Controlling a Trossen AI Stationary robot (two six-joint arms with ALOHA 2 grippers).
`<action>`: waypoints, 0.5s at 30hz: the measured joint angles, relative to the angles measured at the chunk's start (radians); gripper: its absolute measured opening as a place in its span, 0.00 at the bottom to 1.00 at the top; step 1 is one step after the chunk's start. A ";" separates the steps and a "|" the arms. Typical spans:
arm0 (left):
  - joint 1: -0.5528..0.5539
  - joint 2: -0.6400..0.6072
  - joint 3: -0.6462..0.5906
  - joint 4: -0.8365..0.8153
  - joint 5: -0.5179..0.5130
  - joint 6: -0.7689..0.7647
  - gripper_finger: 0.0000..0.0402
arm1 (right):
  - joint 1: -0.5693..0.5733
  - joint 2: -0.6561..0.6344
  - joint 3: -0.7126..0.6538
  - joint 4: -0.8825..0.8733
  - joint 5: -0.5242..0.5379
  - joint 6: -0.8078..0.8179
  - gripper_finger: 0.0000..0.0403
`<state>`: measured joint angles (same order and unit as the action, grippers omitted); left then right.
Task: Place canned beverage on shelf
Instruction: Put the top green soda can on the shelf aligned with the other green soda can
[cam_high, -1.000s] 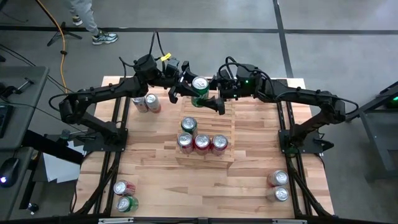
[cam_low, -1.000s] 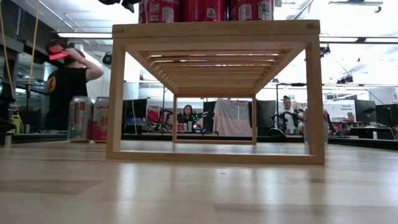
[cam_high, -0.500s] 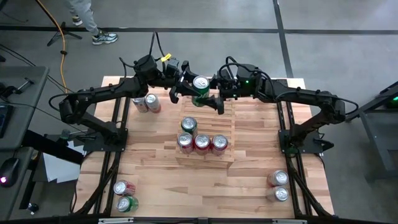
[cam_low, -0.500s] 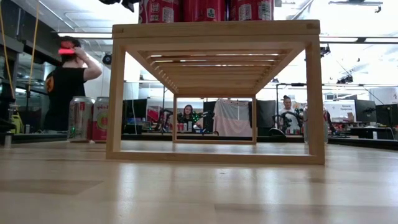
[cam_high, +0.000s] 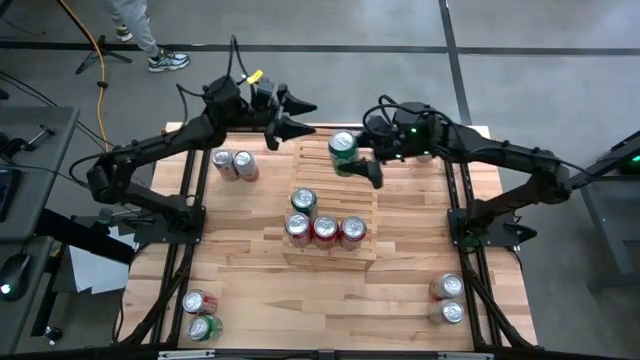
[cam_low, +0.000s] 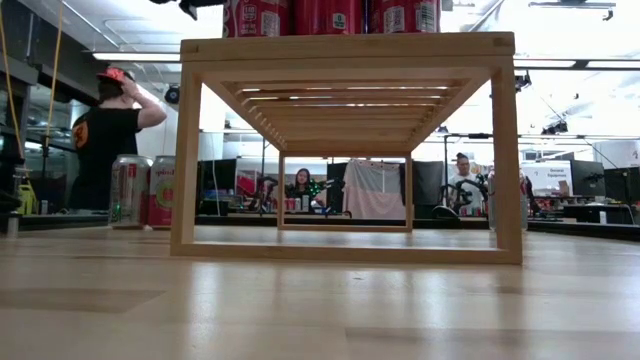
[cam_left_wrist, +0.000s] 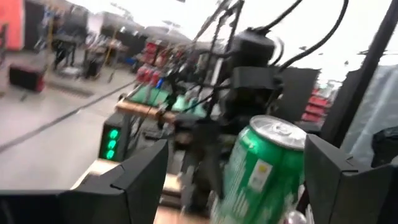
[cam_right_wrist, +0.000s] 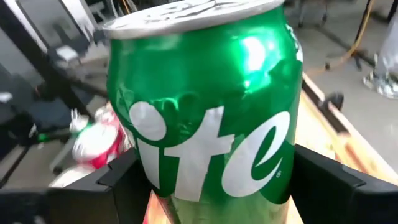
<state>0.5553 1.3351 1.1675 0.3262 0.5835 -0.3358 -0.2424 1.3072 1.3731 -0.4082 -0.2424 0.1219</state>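
Looking first at the biggest things, we see the butcher-block table (cam_high: 410, 270) on its black frame, set on a grey floor, with the pale slatted shelf (cam_high: 365, 205) near its middle; the low view shows a busy workshop beyond, with a person in a red cap (cam_low: 108, 130) at the left and others seated farther off. Our right gripper (cam_high: 362, 162) grasps the green can (cam_high: 343, 148) around its side wall above the shelf's far end, the dark fingers (cam_right_wrist: 326, 186) flanking the body in the right wrist view. Our left gripper (cam_high: 292, 112) stands released, its jaws spread and empty, near the table's far edge and apart from the can. We judge the can stiff but thin-walled, smooth and a bit slippery, and fairly heavy if full, so a mid-height hold across the body suits it best; squeezing hard could dent it. On the shelf stand a green-sided can (cam_high: 303, 201) and three red cans (cam_high: 325, 229) in a row. Smaller groups of cans rest at the far left (cam_high: 233, 164), near left (cam_high: 199, 314) and near right (cam_high: 447, 299).
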 joint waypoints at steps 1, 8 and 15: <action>0.016 -0.012 0.000 -0.034 0.000 0.001 0.64 | 0.008 -0.014 0.000 -0.039 0.004 0.002 0.73; 0.056 -0.077 -0.023 -0.250 0.002 0.063 0.64 | 0.155 -0.102 -0.129 -0.132 0.125 0.080 0.73; 0.053 -0.165 -0.176 -0.133 -0.084 0.022 0.64 | 0.274 -0.218 -0.399 0.225 0.350 0.247 0.73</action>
<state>0.6079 1.1701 0.9914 0.1936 0.4990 -0.3138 0.0315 1.0896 0.9739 -0.1835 0.1077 0.3690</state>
